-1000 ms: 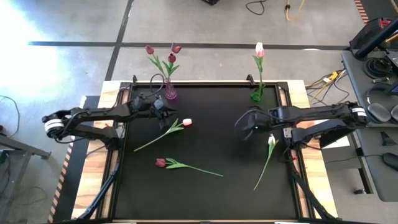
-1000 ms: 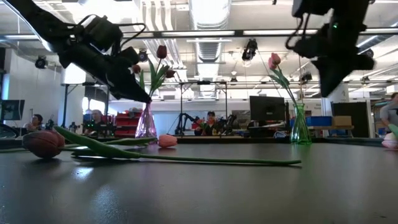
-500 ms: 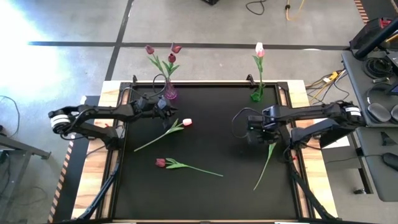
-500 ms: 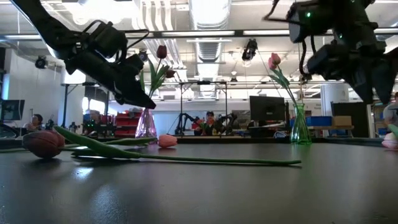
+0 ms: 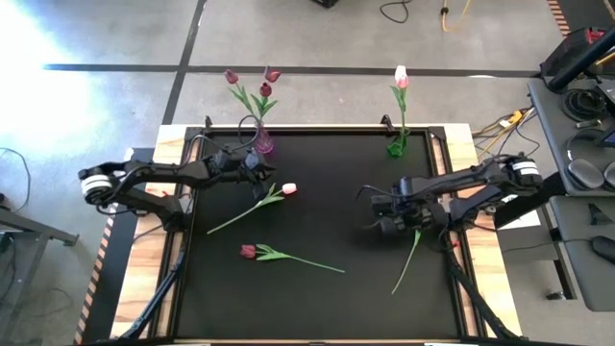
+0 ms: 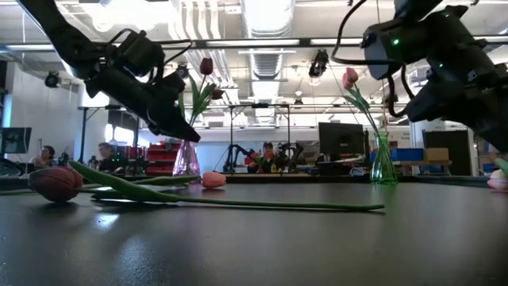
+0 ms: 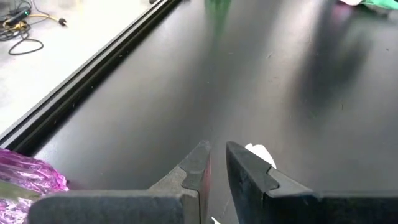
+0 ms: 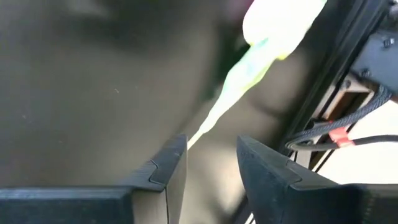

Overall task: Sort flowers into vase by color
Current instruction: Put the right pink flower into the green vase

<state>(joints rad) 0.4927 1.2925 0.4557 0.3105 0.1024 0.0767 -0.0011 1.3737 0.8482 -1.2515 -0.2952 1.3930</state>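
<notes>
- Your right gripper [image 5: 384, 215] has swung down and toward the table's near side since the earlier frames, and now sits low over the mat beside the head end of the pale tulip [image 5: 411, 252] lying at the right; your left gripper [image 5: 261, 173] has barely shifted, hanging near the purple vase [image 5: 261, 142]
- In the right wrist view the pale stem [image 8: 227, 106] runs up between the two fingers, which stand spread with nothing pinched
- The left wrist view shows that gripper's fingers [image 7: 196, 168] nearly together, a narrow gap left, empty, with the purple vase off to one side
- Done so far, as I judge it: three maroon tulips [image 5: 264, 85] stand in the purple vase at the back left, and one pink-white tulip [image 5: 401, 77] stands in the green vase [image 5: 398, 144] at the back right
- Left for you: three flowers lie loose on the black mat [image 5: 327, 288], namely the pale tulip by the right gripper, a pink-headed tulip [image 5: 288, 189] near the left gripper, and a maroon tulip [image 5: 249, 251] toward the front centre
- So you are a little past halfway; the two pale ones belong in the green vase and the maroon one in the purple vase
</notes>
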